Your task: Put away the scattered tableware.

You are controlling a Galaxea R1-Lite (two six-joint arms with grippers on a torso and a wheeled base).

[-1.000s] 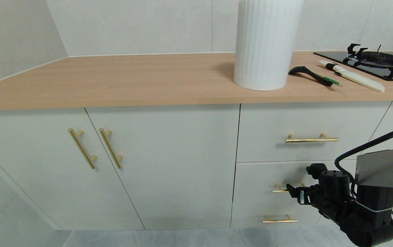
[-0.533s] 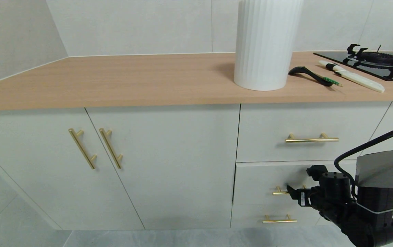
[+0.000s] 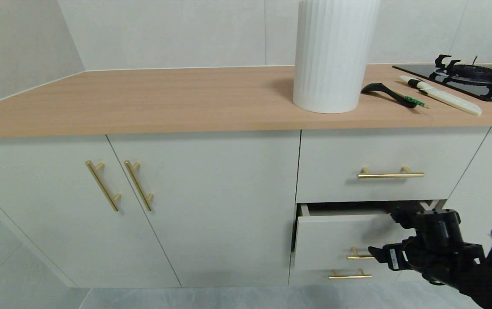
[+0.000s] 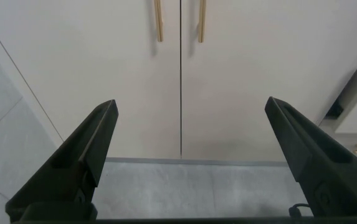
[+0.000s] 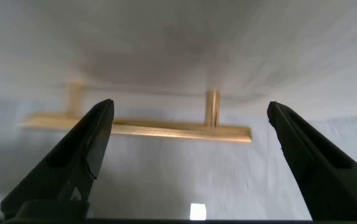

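Partly open white drawer (image 3: pixel 332 240) w/ gold handle (image 3: pixel 359 256); right gripper (image 5: pixel 187 106), left gripper (image 4: pixel 190 106): fingers wide.

Kitchen cabinet front: you get no legible text, numbers or signs. Small white label (image 3: pixel 394 259) on side of right gripper (image 3: pixel 371 252) carries print too small to read.
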